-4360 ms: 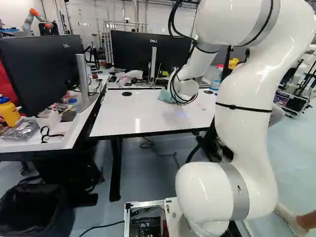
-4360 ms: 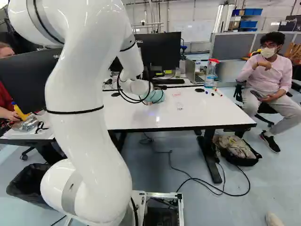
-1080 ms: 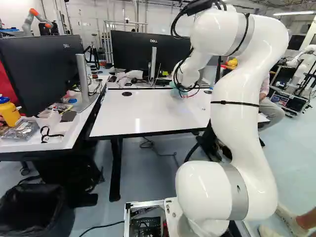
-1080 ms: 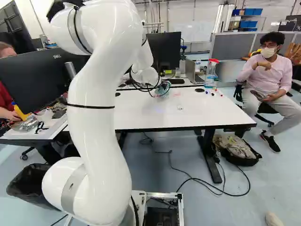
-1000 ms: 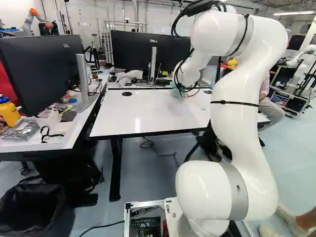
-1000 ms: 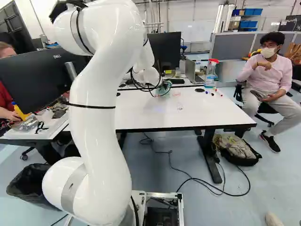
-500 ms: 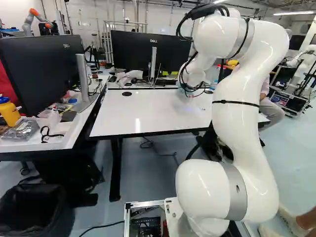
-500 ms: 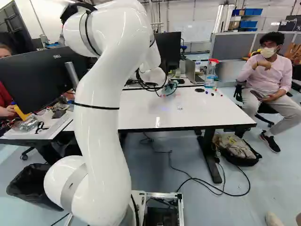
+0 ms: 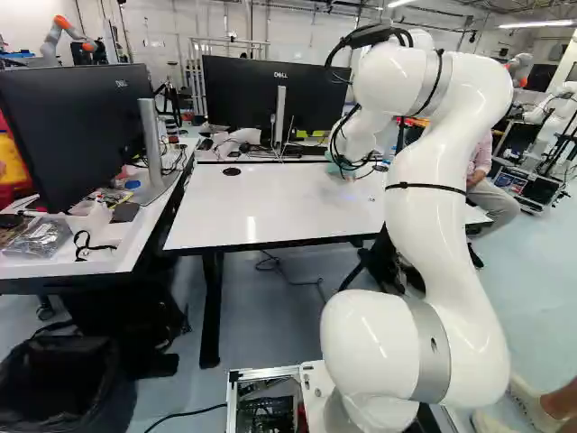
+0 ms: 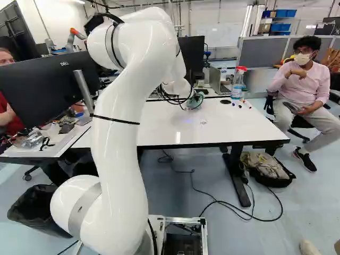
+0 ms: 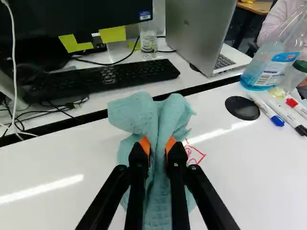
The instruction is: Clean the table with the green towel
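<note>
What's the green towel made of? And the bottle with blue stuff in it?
The towel looks like soft, matte cloth, maybe cotton, because it bunches into folds between the gripper's fingers. The bottle looks like smooth, clear plastic, probably, since the blue liquid shows through.

On the surface (image 10: 234, 125), markers (image 11: 262, 106) are laid beside a spray bottle (image 11: 268, 67). Beyond its edge, a keyboard (image 11: 120, 75) is placed before a monitor (image 11: 96, 14) and beside a laptop (image 11: 196, 33).
</note>
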